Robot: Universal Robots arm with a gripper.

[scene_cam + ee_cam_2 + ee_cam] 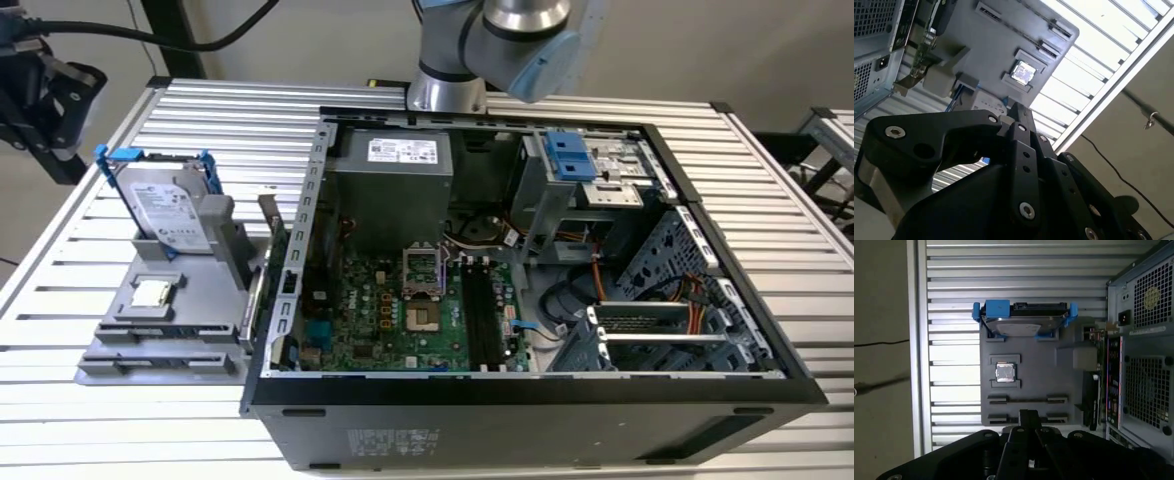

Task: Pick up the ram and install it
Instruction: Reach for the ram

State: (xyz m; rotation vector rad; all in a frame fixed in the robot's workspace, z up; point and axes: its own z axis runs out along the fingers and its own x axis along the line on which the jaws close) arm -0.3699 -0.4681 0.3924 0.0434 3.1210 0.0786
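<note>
The ram (1091, 400) is a thin dark stick with a green edge. It stands on edge in the long slotted mounts at the front of the grey holder (1034, 365). In the exterior view the ram (255, 296) is a narrow strip at the front of the holder (160, 352). My gripper (1027, 416) hovers well above the holder, apart from the ram. Its black fingers meet in one narrow tip with nothing between them. In the second wrist view the gripper (1020, 111) points toward the holder. The arm (507, 40) reaches in from the back.
A silver hard drive (1021, 322) in a blue bracket and a square processor (1005, 372) sit on the holder. The open case (534, 400) lies on the slatted table (801, 230), with its motherboard and long black memory slots (487, 315) exposed. Cables and drive bays fill the exterior view's right.
</note>
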